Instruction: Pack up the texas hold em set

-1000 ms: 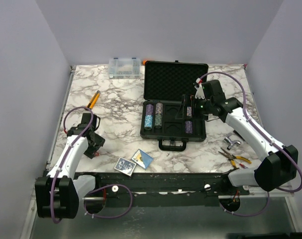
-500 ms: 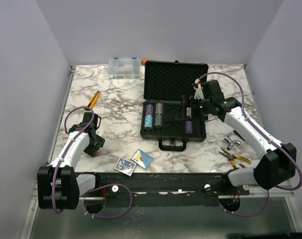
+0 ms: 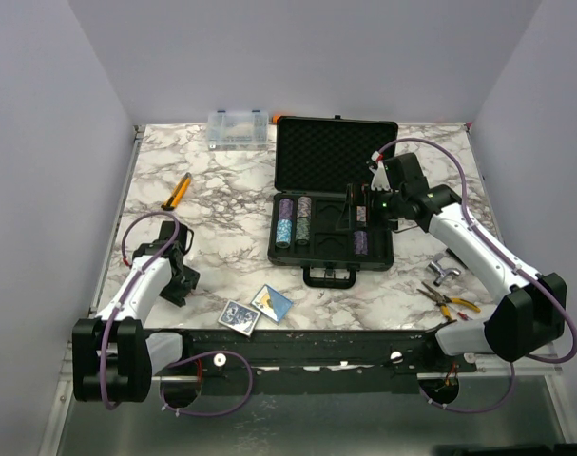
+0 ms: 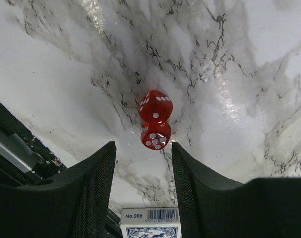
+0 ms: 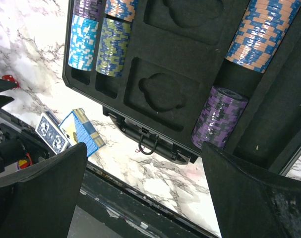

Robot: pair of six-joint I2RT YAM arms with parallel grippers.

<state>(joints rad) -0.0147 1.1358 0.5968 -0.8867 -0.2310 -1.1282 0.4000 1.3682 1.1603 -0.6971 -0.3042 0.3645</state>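
From above, you see the black case lying open on the marble tabletop, right of centre, its lid tipped back toward the far edge. Two card decks lie just beside each other by the near edge, left of the case handle. Your left gripper sits low near the left edge; your right gripper hovers over the tray. Through the left wrist, the left gripper has its jaws apart and empty, with two red dice touching each other just ahead of the fingertips. Through the right wrist, the right gripper is spread wide, holding nothing, above chip stacks in the tray slots.
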